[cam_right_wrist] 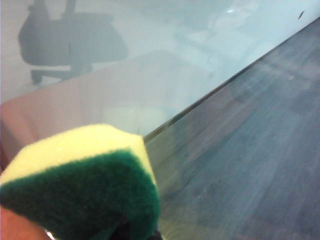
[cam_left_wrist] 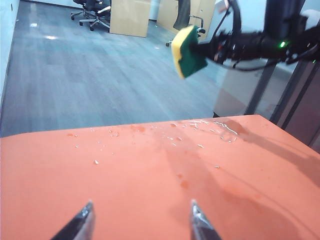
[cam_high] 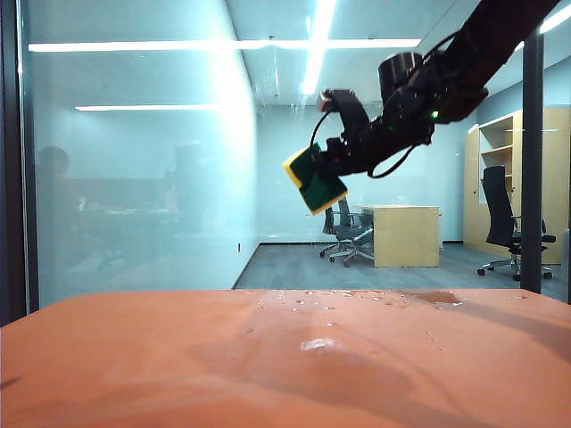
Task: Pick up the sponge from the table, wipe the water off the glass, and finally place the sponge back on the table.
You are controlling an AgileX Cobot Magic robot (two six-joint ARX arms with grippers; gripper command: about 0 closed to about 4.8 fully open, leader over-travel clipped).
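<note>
Sponge (cam_high: 314, 180) pinched in right hand (cam_high: 332, 168), seemingly against the glass (cam_high: 134, 178); left hand (cam_left_wrist: 141, 222) spread above the table (cam_left_wrist: 125, 175).

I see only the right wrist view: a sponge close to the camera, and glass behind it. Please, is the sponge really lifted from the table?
Observer: Yes. In the exterior view the right gripper holds the sponge high above the table, up in front of the glass.
Operator: Where is the left gripper?
Observer: The left gripper is well above the near part of the table, its fingers wide apart and holding nothing.
Operator: Is there water on the table?
Observer: Yes, small water droplets lie along the far edge, next to the glass.
</note>
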